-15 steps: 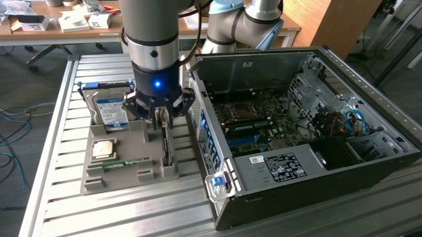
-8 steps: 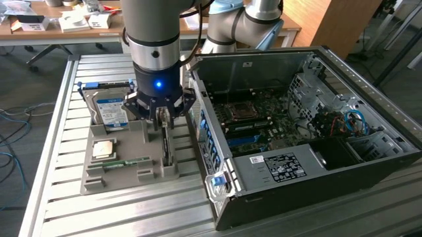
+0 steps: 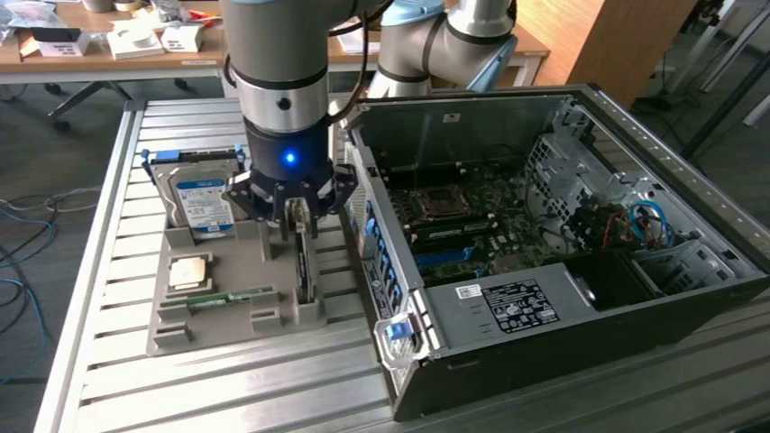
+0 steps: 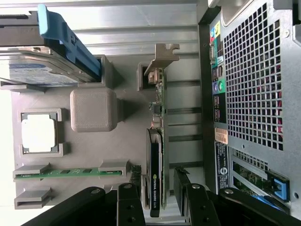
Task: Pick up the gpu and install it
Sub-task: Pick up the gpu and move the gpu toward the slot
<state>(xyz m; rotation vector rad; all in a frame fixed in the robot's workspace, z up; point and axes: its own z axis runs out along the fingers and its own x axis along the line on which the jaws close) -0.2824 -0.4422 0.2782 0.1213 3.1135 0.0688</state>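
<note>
The gpu point(image 3: 303, 275) is a thin dark card standing on its edge in a slot of the grey holder tray point(image 3: 229, 316). In the wrist view the gpu point(image 4: 157, 155) runs lengthwise, with its silvery bracket point(image 4: 162, 54) at the end away from me. My gripper point(image 3: 298, 224) hangs low over the card, close to the open computer case. The gripper point(image 4: 158, 207) is open, one black finger point(image 4: 129, 205) on each side of the card's near end. A small gap shows on both sides, so the fingers are not pressing the card.
The tray also holds a hard drive point(image 3: 202, 203) with a blue-white label, a square processor chip point(image 3: 189, 271) and a green memory stick point(image 3: 216, 298). The open computer case point(image 3: 650, 135) lies just beyond the tray, at the exterior view's right. A cluttered desk point(image 3: 121, 54) stands behind.
</note>
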